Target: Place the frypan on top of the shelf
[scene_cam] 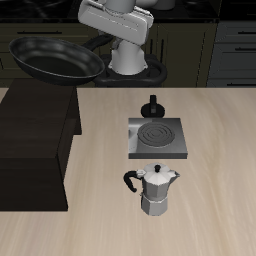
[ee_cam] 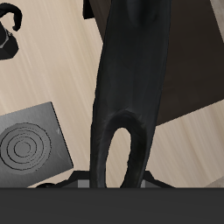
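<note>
The frypan [scene_cam: 55,60], round, shallow and glossy black, hangs in the air above the back of the dark shelf [scene_cam: 35,150]. Its long black handle [ee_cam: 131,87] runs straight out from my gripper [ee_cam: 112,179], which is shut on the handle's looped end. Only the tips of the two fingers [ee_cam: 68,180] show in the wrist view, on either side of the handle. The pan's bowl is mostly out of the wrist view. Part of the shelf's dark top [ee_cam: 197,61] lies under the handle.
A flat grey stove plate [scene_cam: 155,138] [ee_cam: 31,144] sits mid-table. A silver moka pot [scene_cam: 156,190] [ee_cam: 7,39] stands nearer the front edge. A small black knob-like object [scene_cam: 152,105] stands behind the stove plate. Dark cabinets line the back.
</note>
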Available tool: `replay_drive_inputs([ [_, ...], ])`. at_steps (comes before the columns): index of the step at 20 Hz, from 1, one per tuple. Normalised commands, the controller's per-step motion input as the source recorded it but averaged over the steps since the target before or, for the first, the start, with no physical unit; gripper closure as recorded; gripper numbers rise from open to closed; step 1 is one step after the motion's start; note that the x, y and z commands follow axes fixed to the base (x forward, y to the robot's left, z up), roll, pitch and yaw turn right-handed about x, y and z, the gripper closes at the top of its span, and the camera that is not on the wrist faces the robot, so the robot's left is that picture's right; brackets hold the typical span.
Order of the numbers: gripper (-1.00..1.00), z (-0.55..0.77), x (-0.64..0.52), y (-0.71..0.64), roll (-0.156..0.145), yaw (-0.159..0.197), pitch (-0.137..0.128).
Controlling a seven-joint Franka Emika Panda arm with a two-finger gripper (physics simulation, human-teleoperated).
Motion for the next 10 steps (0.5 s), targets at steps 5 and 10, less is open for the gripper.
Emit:
replay_drive_inputs([
  [5, 1.0, -0.05, 0.11, -0.04, 0.001, 0.01, 0.01],
  [10, 1.0, -0.08, 0.14, -0.1, -0.014, 0.003, 0.014],
])
